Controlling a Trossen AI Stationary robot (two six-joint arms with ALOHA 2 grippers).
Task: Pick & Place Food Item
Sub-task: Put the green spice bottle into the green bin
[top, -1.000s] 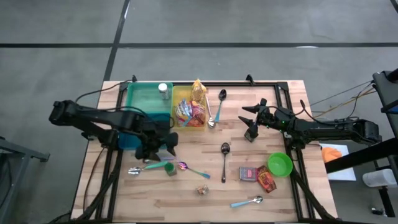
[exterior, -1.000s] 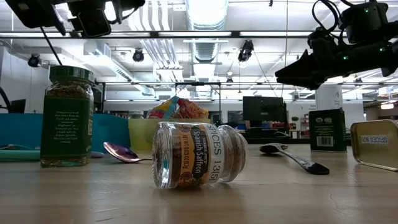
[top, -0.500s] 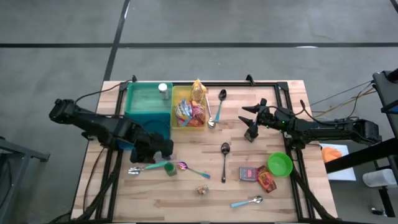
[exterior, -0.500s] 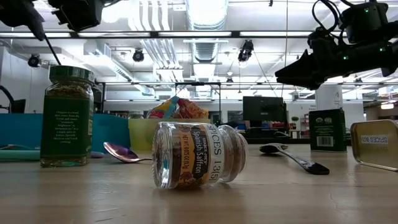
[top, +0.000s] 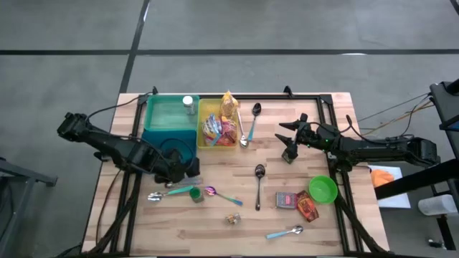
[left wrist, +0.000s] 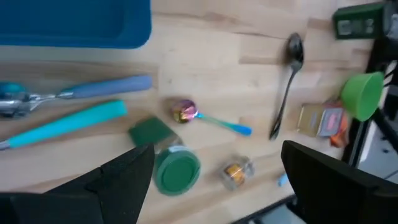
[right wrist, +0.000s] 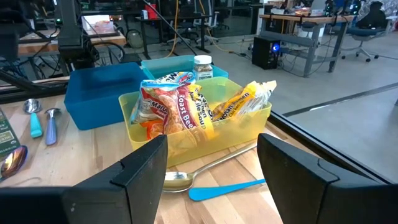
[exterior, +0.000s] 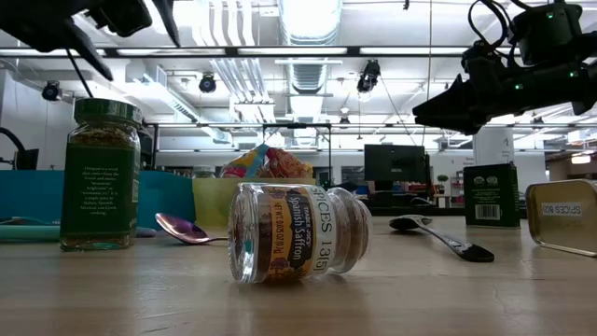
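Table (top: 179,226), wooden, dark-framed. Left gripper (top: 188,168): jaws spread wide, holding nothing, raised just in front of the blue bin (top: 169,123) near the left rear corner. Right gripper (top: 290,140): jaws parted, empty, hovering toward the right edge. Yellow bin (top: 206,107): beside the blue bin at the rear edge, holding snack packets (top: 221,130). Green-lidded jar (top: 196,193): upright, left of centre, among spoons. Saffron jar (top: 233,218): on its side near the front edge. Green cup (top: 323,189): toward the right edge.
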